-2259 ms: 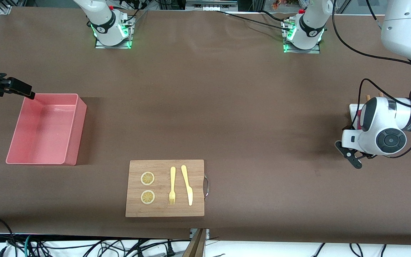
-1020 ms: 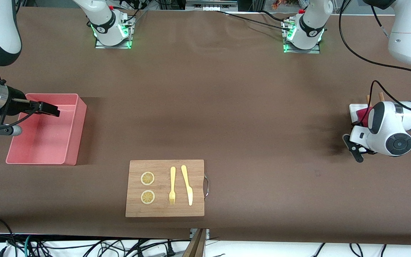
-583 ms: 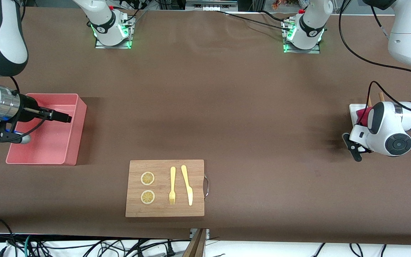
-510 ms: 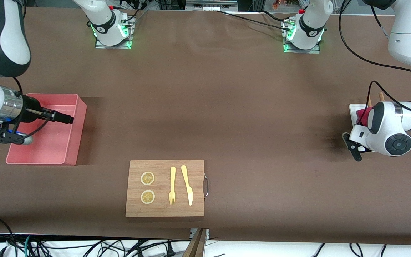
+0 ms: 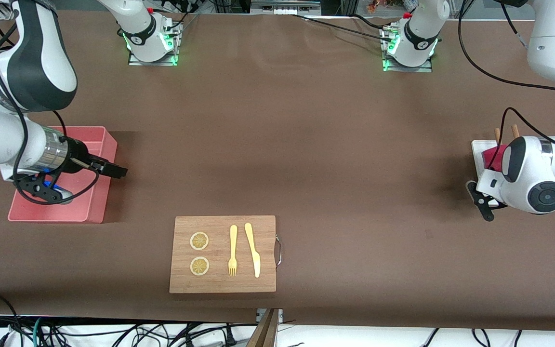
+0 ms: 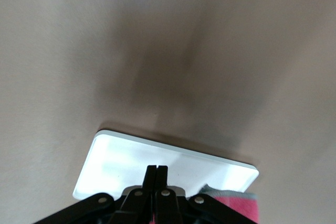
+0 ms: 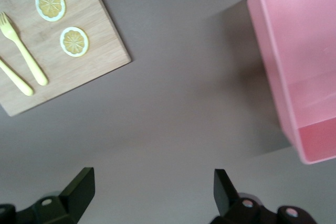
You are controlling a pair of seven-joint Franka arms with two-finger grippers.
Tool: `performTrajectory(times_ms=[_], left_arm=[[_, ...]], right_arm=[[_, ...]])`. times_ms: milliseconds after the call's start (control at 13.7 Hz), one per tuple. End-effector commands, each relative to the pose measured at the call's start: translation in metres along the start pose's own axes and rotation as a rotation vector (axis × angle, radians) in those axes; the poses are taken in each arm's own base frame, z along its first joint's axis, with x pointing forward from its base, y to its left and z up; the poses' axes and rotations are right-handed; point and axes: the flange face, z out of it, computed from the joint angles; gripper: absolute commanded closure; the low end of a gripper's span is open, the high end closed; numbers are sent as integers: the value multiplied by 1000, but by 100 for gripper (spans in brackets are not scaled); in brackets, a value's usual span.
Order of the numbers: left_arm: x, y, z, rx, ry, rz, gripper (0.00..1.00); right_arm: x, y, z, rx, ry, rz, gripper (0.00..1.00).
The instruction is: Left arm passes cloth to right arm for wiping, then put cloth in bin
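The magenta-red cloth (image 5: 491, 157) lies on a small white tray (image 5: 478, 149) at the left arm's end of the table, mostly hidden under the left arm's white wrist block (image 5: 528, 180). In the left wrist view my left gripper (image 6: 157, 169) is shut, tips over the tray (image 6: 126, 156), with the cloth (image 6: 233, 208) beside the fingers. My right gripper (image 5: 115, 171) hangs over the pink bin's (image 5: 56, 215) rim on the side toward the table's middle. It is open and empty (image 7: 151, 184), with the bin (image 7: 299, 66) alongside.
A wooden cutting board (image 5: 222, 284) with a metal handle lies near the front edge, carrying two lemon slices (image 5: 199, 241), a yellow fork (image 5: 232, 250) and a knife (image 5: 252, 249). Two wooden pegs (image 5: 498, 131) stand by the tray. Both arm bases stand farthest from the front camera.
My right arm has swung in from the table's end, and its gripper has crossed over the bin toward the table's middle. My left arm has shifted only slightly over the tray.
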Motion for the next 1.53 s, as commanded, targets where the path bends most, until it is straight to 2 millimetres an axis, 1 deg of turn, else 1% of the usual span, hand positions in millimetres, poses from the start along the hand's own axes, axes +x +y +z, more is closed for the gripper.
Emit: performTrajectory(times_ms=[0, 146, 364, 510, 583, 802, 874, 947, 1020, 1239, 1385, 1457], left_arm=[[7, 14, -54, -39, -4, 8, 100], [14, 30, -88, -117, 48, -10, 100], [38, 56, -143, -135, 130, 21, 100], [54, 74, -168, -160, 213, 3, 100], [63, 84, -180, -182, 259, -36, 100], [97, 112, -207, -268, 357, -148, 100], [117, 127, -214, -304, 374, -176, 100], [141, 143, -220, -338, 383, -205, 100], [171, 164, -228, -352, 387, -243, 100], [236, 206, -248, -381, 456, -381, 100], [273, 231, -260, -417, 524, -455, 100], [289, 239, -263, -441, 560, -494, 100]], right_arm=[[3, -11, 4, 58, -13, 76, 0], [3, -23, 13, 80, -21, 117, 0], [6, -38, 25, 156, -50, 216, 0], [3, -53, 31, 181, -46, 261, 0], [-1, -63, 36, 193, -47, 291, 0], [-10, -98, 58, 247, -71, 396, 0], [-14, -109, 64, 260, -70, 425, 0], [-16, -118, 70, 276, -72, 453, 0], [-19, -127, 76, 287, -75, 475, 0], [-30, -158, 94, 339, -80, 570, 0], [-40, -177, 106, 373, -86, 621, 0], [-45, -185, 114, 381, -93, 639, 0]])
